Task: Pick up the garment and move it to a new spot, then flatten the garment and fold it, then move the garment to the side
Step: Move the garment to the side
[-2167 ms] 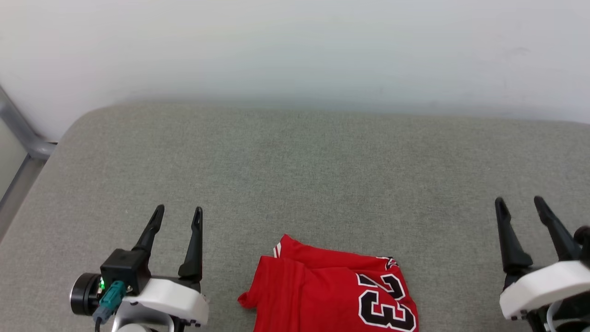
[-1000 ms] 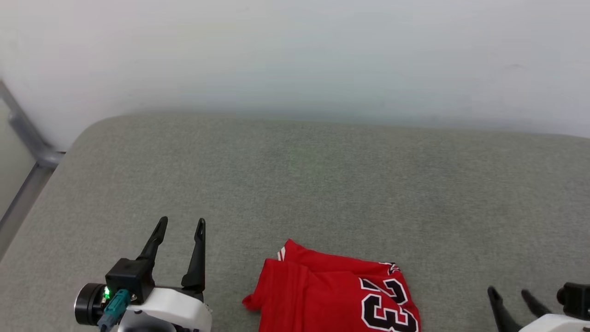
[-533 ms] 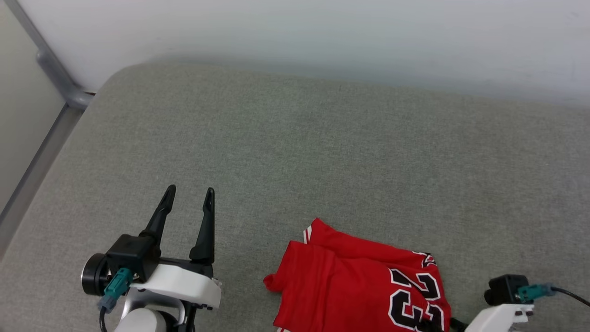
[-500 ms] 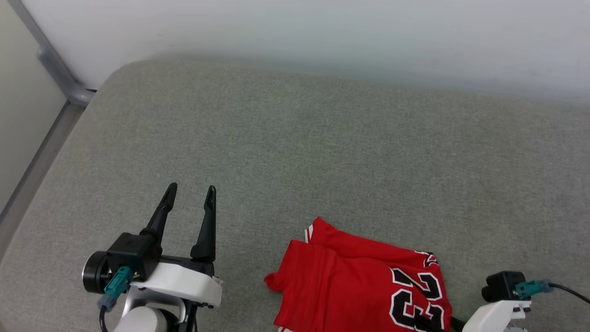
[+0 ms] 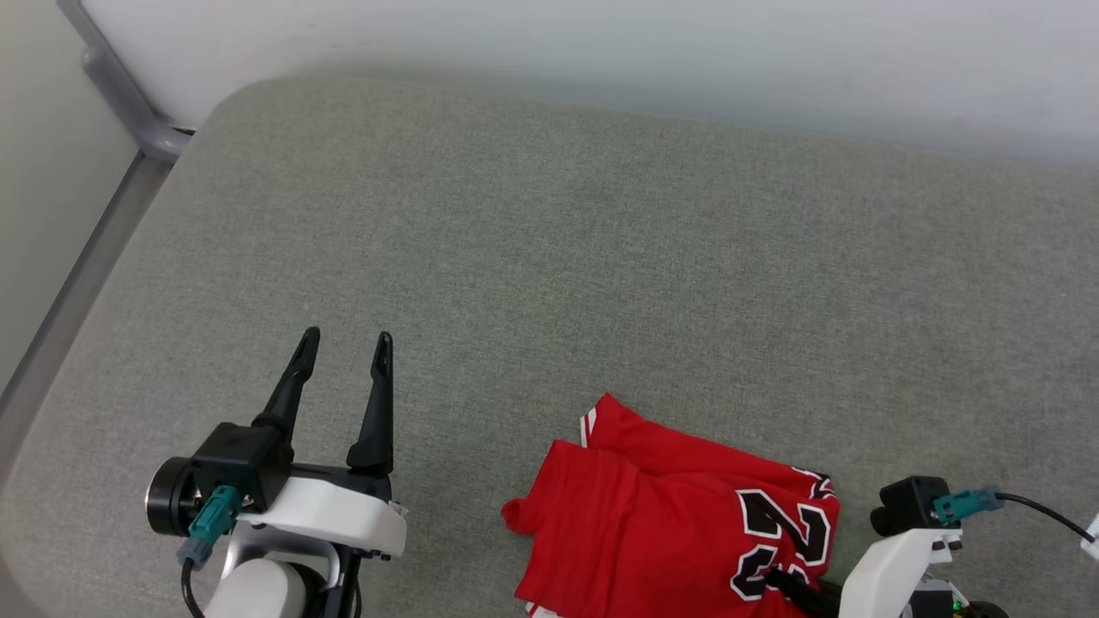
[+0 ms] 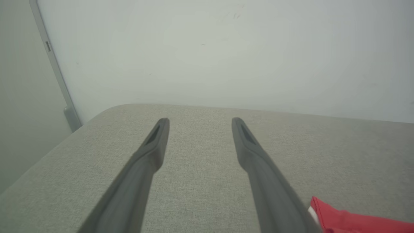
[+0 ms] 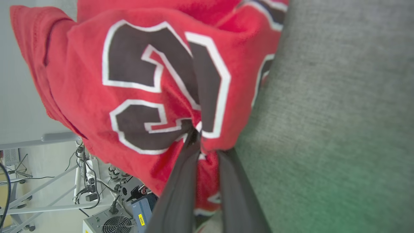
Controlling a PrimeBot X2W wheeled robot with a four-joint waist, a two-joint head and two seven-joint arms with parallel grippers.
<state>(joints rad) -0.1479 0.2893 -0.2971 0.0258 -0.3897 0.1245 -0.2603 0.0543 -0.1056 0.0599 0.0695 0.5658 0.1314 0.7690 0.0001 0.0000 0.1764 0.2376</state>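
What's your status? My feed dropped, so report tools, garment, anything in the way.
Right tool pinched shut on the garment at the number print. Left tool open, off the cloth. Garment crumpled on grey cushion; no obstacle seen.

The left gripper (image 5: pixel 347 335) sits at the lower left of the head view. Its white wrist (image 5: pixel 330 519) has a black camera block (image 5: pixel 240 459) on it. The two long dark fingers (image 6: pixel 142 174) point up and away. They stand wide apart with nothing between them, and the tips touch nothing.

The right gripper (image 7: pixel 196 132) is squeezed almost together. Its tips pinch a bunched fold of the red jersey (image 7: pixel 64 81). In the head view the right arm's white wrist (image 5: pixel 889 566) comes in from the lower right corner, with its dark fingers pointing left.
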